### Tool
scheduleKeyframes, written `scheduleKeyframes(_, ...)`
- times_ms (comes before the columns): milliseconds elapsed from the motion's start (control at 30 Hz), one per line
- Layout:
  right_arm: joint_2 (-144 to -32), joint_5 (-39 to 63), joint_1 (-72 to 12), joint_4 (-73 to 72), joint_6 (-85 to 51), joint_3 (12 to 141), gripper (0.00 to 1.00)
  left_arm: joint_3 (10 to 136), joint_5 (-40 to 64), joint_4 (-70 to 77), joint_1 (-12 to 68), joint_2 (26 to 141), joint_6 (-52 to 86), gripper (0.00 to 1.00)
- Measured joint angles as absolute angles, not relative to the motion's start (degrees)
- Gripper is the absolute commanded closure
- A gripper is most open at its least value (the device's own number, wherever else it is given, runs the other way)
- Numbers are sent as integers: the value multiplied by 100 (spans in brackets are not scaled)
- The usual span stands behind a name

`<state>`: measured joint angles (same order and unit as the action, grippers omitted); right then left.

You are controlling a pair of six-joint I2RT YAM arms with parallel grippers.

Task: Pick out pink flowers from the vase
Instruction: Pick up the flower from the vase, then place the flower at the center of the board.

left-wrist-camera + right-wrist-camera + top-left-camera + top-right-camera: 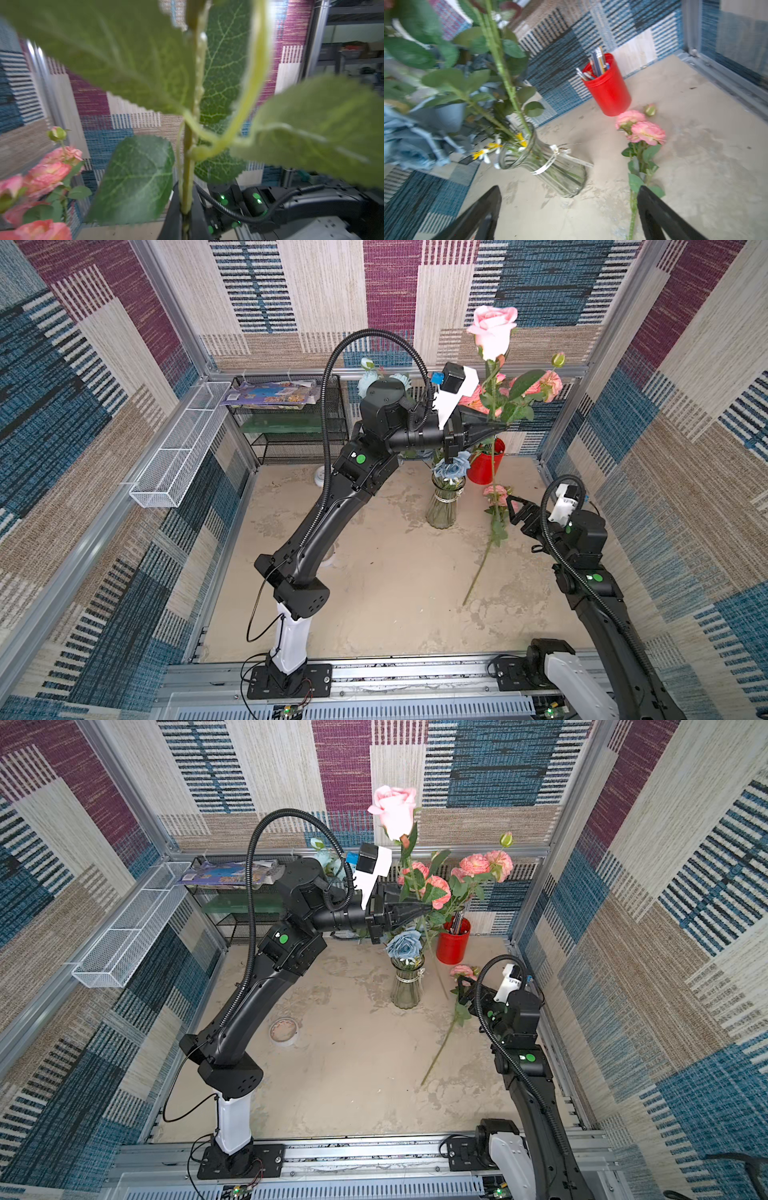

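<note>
The left arm is raised and reaches across, its left gripper [500,429] pinching the stem of a light pink rose [493,329], whose bloom stands high above the glass vase [441,510]. The right arm sits low, right gripper [514,509] spread, just beside a pink flower sprig [645,131] lying on the surface [374,572].

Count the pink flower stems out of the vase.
2: a light pink rose held up in the left tool, its stem end hanging outside the vase, and a pink spray lying on the table by the right tool. Others may be hidden.
</note>
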<state>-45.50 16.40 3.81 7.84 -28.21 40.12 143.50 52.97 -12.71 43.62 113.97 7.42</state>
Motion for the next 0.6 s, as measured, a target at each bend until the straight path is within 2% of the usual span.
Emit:
scheduleKeyframes(167,-4259,2405,349,454,-2908,4082,0,14038,6060,-2005,4298,11391,709,100)
scheduleKeyframes(400,-4018,3232,309,-60,-3118,4206,6,13211,6368,-2591,4125,11286,502,100)
scheduleKeyframes(600,-3881,4062,-145,-521,-3288,4458,19,12650,6316,-2620,3935,11246,480,100)
